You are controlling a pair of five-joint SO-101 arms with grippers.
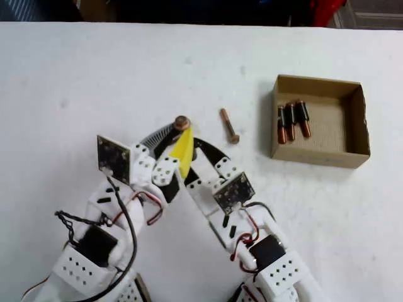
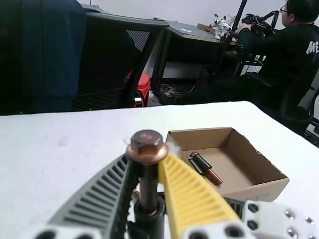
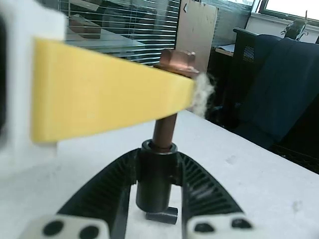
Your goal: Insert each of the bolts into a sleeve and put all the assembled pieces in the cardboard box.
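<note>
Left fingers (image 2: 192, 194) pinch the bolt (image 2: 146, 147) under its head, right fingers (image 3: 103, 195) clamp the sleeve (image 3: 155, 174) on its shank.

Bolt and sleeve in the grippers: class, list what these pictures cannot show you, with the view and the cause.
Right wrist view: the lower end of the bolt, inside the sleeve.
High view: the sleeve, beneath the bolt's head and the left gripper.
Left wrist view: some assembled pieces, partly behind the cardboard box wall.

White table (image 1: 75, 69); black mesh chair (image 2: 114, 59), desk (image 2: 187, 32) behind; window blinds (image 3: 124, 30).
</note>
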